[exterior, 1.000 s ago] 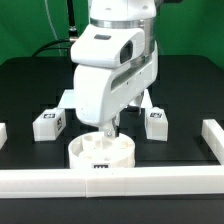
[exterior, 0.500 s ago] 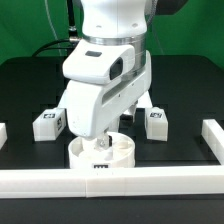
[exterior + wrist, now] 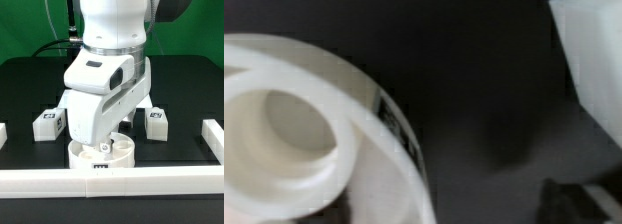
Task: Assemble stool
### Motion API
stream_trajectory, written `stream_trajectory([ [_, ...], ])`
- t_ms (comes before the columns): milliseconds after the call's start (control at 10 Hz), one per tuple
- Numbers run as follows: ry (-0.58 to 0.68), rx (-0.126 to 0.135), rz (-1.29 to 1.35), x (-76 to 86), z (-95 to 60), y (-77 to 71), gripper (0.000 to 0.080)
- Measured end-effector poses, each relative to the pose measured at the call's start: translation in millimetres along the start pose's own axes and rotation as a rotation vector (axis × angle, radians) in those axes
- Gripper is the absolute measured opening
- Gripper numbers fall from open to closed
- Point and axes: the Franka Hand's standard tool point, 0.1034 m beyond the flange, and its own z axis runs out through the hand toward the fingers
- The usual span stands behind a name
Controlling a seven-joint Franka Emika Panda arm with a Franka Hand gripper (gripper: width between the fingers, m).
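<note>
Lower centre of exterior view — fingers low at round seat | spread: cannot tell | step: likely gripping seat rim | next: firm, square hold

Tight at the front, open at the back.
The seat sits just behind the front rail, so I see no way in from that side. One leg on the exterior view's left and the other leg on its right flank it with narrow gaps. The side rail walls off that right edge, and bare tabletop lies open behind them.
</note>
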Motion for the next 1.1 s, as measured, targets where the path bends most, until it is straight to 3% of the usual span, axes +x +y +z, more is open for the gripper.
stream_trajectory([
  [100, 0.0, 0.0, 0.0, 0.0, 0.0, -0.1, 0.0404],
  [200, 0.0, 0.0, 0.0, -0.1, 0.1, -0.1, 0.0222],
  [300, 0.0, 0.0, 0.0, -0.1, 0.1, -0.1, 0.0091],
  [400, 0.0, 0.0, 0.0, 0.0, 0.0, 0.0, 0.0091],
  [500, 0.001, -0.002, 0.0, 0.2, -1.0, 0.5, 0.0031],
  [1100, 0.001, -0.003, -0.002, 3.3, -1.3, -0.5, 0.0031],
])
